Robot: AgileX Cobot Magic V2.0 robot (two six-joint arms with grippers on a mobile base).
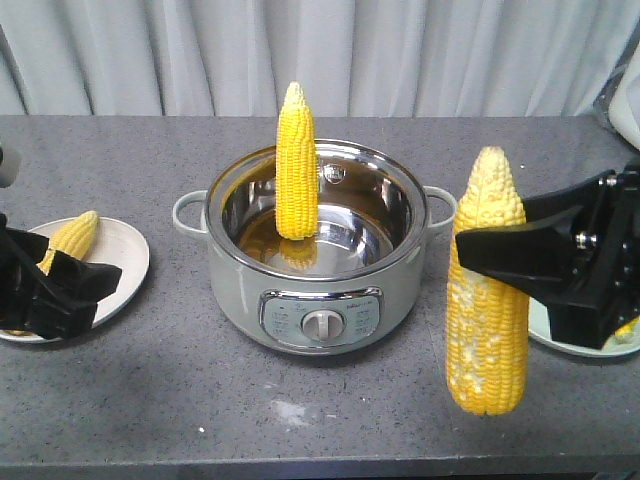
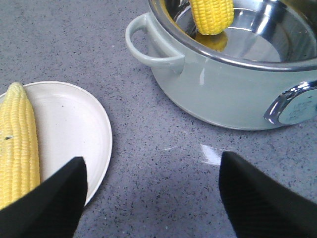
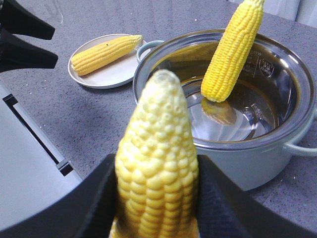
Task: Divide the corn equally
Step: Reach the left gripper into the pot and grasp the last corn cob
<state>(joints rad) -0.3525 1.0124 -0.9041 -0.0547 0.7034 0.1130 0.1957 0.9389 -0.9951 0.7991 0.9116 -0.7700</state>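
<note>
My right gripper (image 1: 489, 262) is shut on one corn cob (image 1: 487, 300), held upright in the air right of the pot (image 1: 310, 290); the same cob (image 3: 156, 168) fills the right wrist view between the jaws. A second cob (image 1: 296, 165) stands on end inside the pot, leaning on its rim. A third cob (image 1: 72, 238) lies on the left white plate (image 1: 122, 258). My left gripper (image 2: 152, 161) is open over the bare counter between that plate (image 2: 74, 119) and the pot (image 2: 218, 94). A yellow bit of another cob (image 1: 626, 330) shows on the right plate (image 1: 548, 335), behind my right arm.
The pot's side handles (image 1: 188, 212) stick out left and right. The grey counter ends at a front edge (image 1: 300, 468). A curtain hangs behind the counter. A pale flat panel (image 3: 25, 163) lies at the lower left of the right wrist view.
</note>
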